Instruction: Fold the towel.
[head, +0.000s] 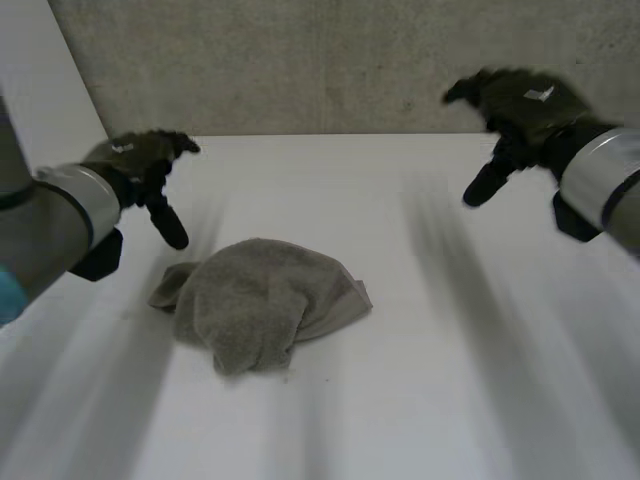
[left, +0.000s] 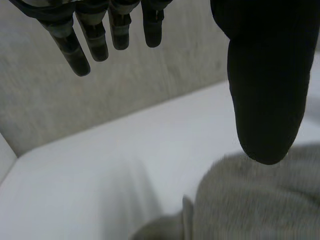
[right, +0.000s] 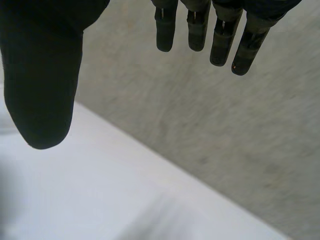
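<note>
A grey towel (head: 258, 298) lies crumpled in a heap on the white table (head: 450, 380), left of the middle. My left hand (head: 145, 165) hovers above the table just behind the towel's left end, fingers straight and holding nothing. In the left wrist view its thumb (left: 267, 85) hangs over the towel (left: 250, 200) and its fingers (left: 95, 35) point toward the wall. My right hand (head: 520, 115) hangs in the air far to the right of the towel, open and holding nothing, with fingers (right: 220, 30) and thumb (right: 42, 80) spread apart.
A grey concrete wall (head: 330, 60) runs along the table's far edge. A pale side panel (head: 40, 90) stands at the back left. Bare tabletop stretches to the right of the towel and in front of it.
</note>
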